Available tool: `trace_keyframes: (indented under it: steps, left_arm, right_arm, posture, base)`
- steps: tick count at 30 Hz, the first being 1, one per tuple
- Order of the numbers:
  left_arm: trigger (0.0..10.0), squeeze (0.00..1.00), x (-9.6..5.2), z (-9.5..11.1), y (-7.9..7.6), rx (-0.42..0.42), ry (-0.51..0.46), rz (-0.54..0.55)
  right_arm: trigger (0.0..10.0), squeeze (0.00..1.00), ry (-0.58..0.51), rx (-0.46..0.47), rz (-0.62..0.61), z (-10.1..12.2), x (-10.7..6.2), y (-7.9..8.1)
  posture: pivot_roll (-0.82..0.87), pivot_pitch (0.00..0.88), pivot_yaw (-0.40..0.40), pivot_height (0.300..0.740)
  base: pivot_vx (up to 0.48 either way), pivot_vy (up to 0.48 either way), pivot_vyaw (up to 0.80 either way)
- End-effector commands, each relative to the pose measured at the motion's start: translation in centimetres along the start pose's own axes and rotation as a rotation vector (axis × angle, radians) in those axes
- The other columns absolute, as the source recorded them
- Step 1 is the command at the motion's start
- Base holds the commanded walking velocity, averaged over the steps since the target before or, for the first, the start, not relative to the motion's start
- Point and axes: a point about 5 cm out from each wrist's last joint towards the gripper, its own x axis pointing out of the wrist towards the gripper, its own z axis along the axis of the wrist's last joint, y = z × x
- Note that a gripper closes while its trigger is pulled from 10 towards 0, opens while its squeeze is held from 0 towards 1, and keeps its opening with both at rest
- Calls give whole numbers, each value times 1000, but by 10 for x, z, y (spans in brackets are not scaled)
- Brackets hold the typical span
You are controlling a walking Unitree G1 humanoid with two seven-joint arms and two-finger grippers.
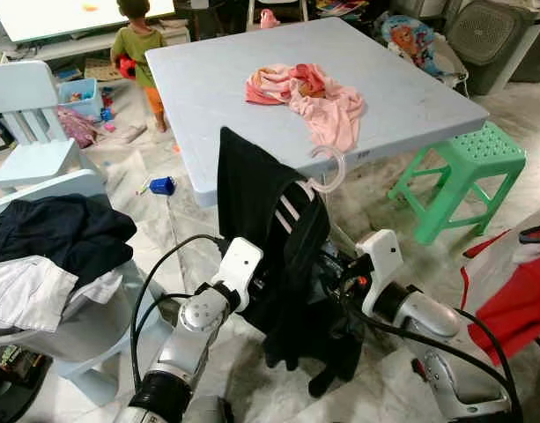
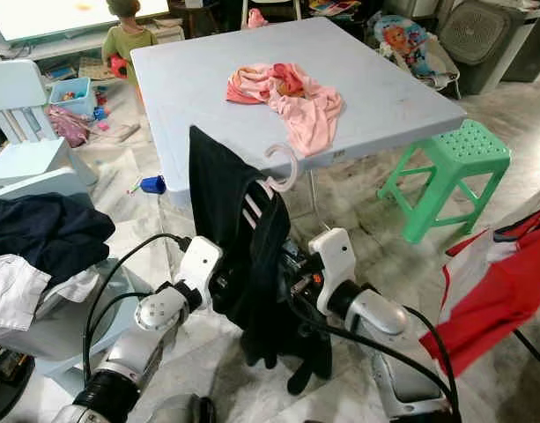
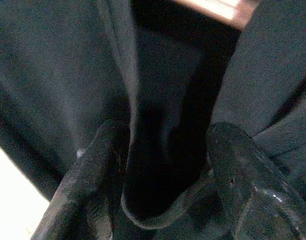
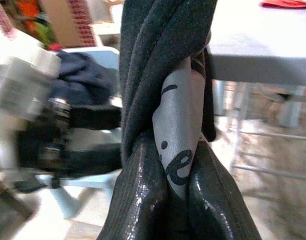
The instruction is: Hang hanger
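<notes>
My right gripper (image 4: 178,200) is clamped tight on a bunched fold of the black garment (image 1: 270,256), a grey printed patch of the cloth squeezed up between its two fingers (image 4: 138,200); my left gripper (image 3: 167,180) sits just across from it on the other side of the same garment, its fingers (image 3: 88,185) spread somewhat apart with a dark fold lying in the gap between them, though I cannot tell whether they press it; the garment hangs between my two wrists, pale bars of the hanger showing through its upper part, its lower end drooping below my grippers toward the tiled floor (image 1: 375,388). Above my right gripper the pale pink hanger (image 1: 329,169) rises out of the garment's top, its hook curling up just in front of the near edge of the light blue table (image 1: 410,97); further out on that tabletop lies a crumpled pink garment (image 1: 309,95). Beyond my right gripper stands a green plastic stool (image 1: 463,172), and nearer on that side a red cloth (image 1: 516,300); out past my left gripper a pale chair (image 1: 93,344) is heaped with dark and white clothes (image 1: 49,256); at the table's far corner on my left stands a person (image 1: 139,44) in a green top.
</notes>
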Motion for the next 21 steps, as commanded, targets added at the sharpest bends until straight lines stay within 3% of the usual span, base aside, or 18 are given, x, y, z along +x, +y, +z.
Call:
trace_keyframes:
  steps: [1, 7, 16, 19, 21]
  left_arm:
    - [10000, 0, 2, 1, 10, 33, 7, 61]
    - [10000, 0, 3, 2, 40, 63, 35, 250]
    - [10000, 0, 3, 4, 59, 72, 37, 347]
    - [10000, 0, -1, 2, 70, 93, 44, 392]
    - [10000, 0, -5, 4, 81, 106, 36, 443]
  right_arm:
    - [10000, 0, -87, -15, 83, 26, -2, 7]
    - [10000, 0, -63, 9, 213, 42, -27, 14]
    - [10000, 0, 55, -1, 257, 32, -41, 14]
    - [10000, 0, 168, -29, 300, 18, -50, 15]
    - [10000, 0, 282, -96, 279, 3, -59, 7]
  posture:
    - [-63, 0, 34, 740]
    - [-72, 0, 37, 740]
    - [-76, 0, 41, 740]
    - [-73, 0, 42, 740]
    - [-73, 0, 42, 740]
  base:
    - [0, 0, 0]
    - [0, 0, 0]
    - [0, 0, 0]
    - [0, 0, 0]
    - [0, 0, 0]
